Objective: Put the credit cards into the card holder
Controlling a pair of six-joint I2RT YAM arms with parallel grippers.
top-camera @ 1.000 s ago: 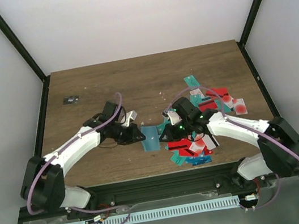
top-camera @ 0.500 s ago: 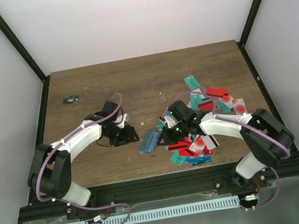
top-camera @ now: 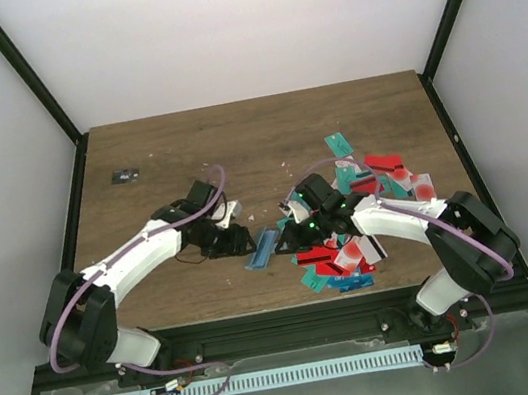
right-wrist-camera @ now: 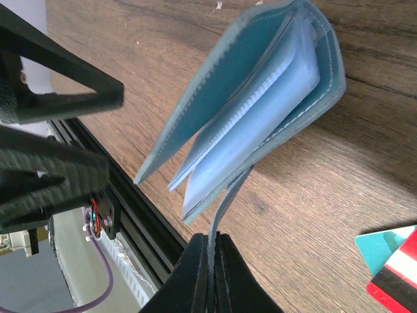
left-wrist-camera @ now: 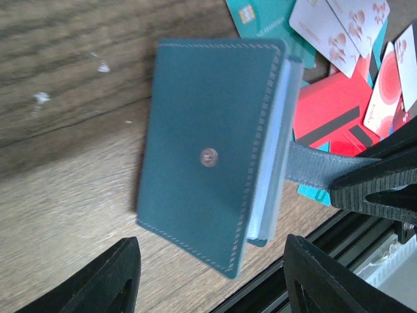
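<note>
Card holder (left-wrist-camera: 208,156), pinched by closed right end effector (right-wrist-camera: 212,244)

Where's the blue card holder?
In the top view, the card holder is near the front middle, just left of the credit cards, strap pinched by the right gripper.

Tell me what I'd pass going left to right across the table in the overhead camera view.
First the small dark object, then the left gripper, then the card holder, and last the credit cards in their pile.
</note>
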